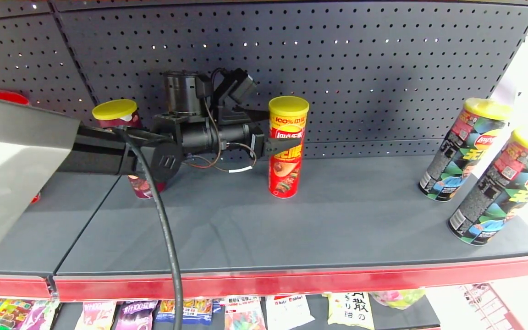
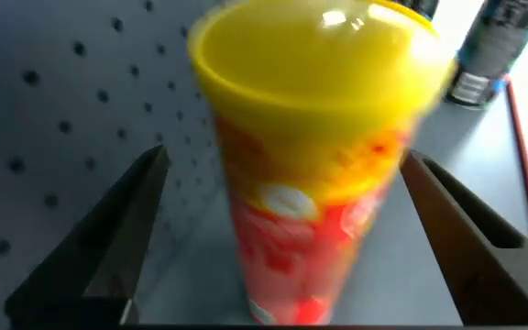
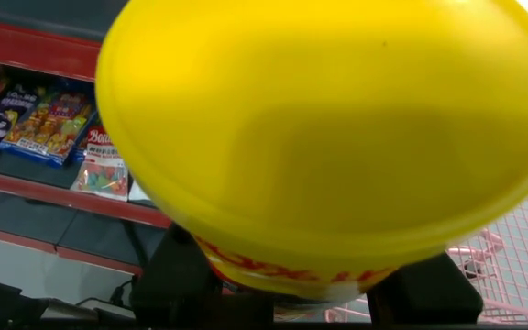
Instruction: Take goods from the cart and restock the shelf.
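From the head, we see the left pincer (image 1: 287, 140) set around an upright red can (image 1: 286, 172) standing mid-shelf (image 1: 291, 229) near the pegboard (image 1: 337, 55). At the left wrist, its fingers (image 2: 108, 247) flank that can, released. At the right wrist, the right pincer (image 3: 301, 298) is grasping a yellow-lidded can (image 3: 328, 119)

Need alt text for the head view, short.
The left gripper straddles an upright red chip can with a yellow lid on the shelf by the pegboard. Two dark cans stand at its right, a purple can behind the arm.
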